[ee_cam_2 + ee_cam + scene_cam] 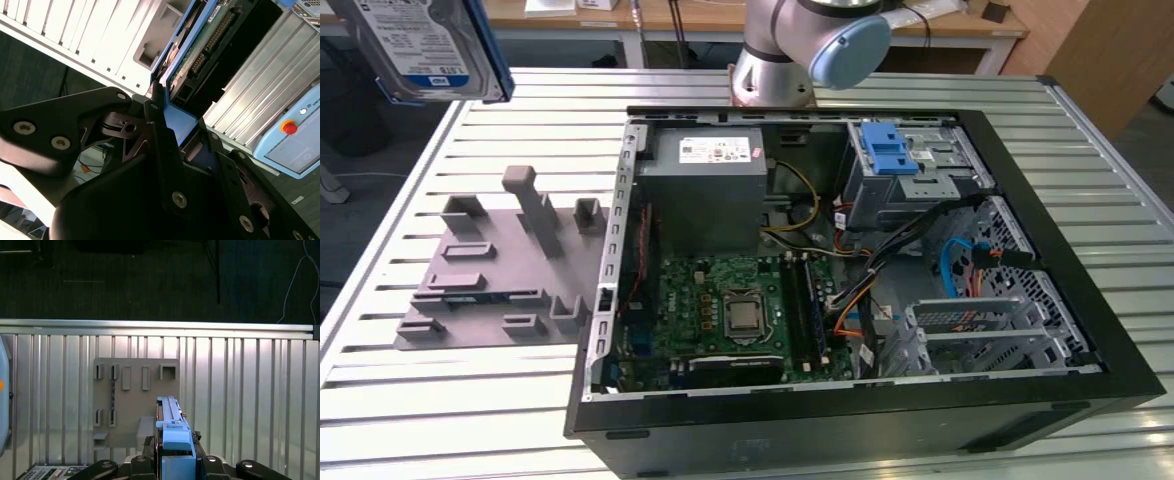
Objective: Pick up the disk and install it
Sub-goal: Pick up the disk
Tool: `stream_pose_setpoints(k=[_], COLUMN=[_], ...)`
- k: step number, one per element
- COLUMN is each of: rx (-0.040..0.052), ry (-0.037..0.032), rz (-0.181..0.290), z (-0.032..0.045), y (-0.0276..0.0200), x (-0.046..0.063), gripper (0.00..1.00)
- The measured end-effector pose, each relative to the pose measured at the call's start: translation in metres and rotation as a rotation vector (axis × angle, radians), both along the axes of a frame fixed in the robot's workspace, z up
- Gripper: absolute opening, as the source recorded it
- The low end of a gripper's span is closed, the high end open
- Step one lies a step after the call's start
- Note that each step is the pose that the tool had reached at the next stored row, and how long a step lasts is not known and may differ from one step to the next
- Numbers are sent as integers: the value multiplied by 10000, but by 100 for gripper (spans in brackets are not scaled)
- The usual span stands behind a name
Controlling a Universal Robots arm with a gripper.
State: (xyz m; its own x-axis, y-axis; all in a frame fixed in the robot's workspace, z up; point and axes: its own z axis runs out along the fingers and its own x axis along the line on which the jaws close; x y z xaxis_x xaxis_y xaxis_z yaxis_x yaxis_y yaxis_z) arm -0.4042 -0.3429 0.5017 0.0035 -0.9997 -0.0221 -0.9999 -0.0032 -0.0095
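Above the slatted table, disk edge-on between jaws, pinched on both faces.

In the exterior view the disk is cut off by the top edge, and the arm is cropped there as well. In the first wrist view the disk's lower end is hidden between the fingers of the tool, and part of the fixture plate is covered by the disk. The case is clipped by the exterior view's bottom edge.

Little readable text ("WD" on disk label, small print illegible).
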Motion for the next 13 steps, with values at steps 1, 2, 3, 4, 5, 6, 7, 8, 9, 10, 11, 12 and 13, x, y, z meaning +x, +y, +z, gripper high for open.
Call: stream_pose_setpoints(k=[1,2,3,4,5,6,7,8,9,10,11,12,13], rx=[0,0,0,0,0,0,0,0,0,0,0,0,0], ry=[0,0,0,1,0,1,1,1,1,1,1,1,1], rz=[0,-1,-2,-4,-4,-4,-5,-5,-6,-7,-7,-7,-8], z=[0,0,0,0,0,0,0,0,0,0,0,0,0], y=[-10,-19,-29,-38,-48,-56,-64,-71,-77,-82,-87,-91,-95], x=[9,19,28,37,47,56,65,74,81,88,96,103,110], gripper=[36,36,36,36,36,36,36,36,36,36,36,36,36])
